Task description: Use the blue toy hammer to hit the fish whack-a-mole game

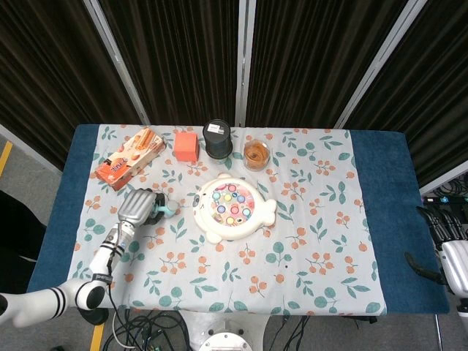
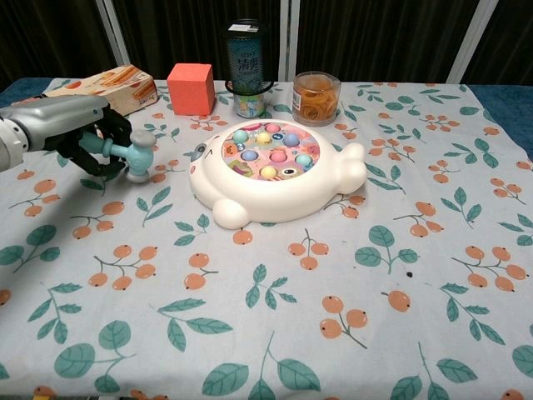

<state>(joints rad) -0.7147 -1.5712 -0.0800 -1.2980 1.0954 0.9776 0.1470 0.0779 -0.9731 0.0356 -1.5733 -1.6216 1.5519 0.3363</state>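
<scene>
Fingers of left robot hand (image 2: 71, 133) wrapped round smooth plastic blue toy hammer (image 2: 133, 154).

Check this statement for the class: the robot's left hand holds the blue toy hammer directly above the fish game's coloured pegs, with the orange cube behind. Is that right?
Not quite. The left hand holds the blue toy hammer off to the left of the fish game, above the tablecloth, not above its coloured pegs. The chest view shows the gap plainly. The orange cube does sit behind.
</scene>
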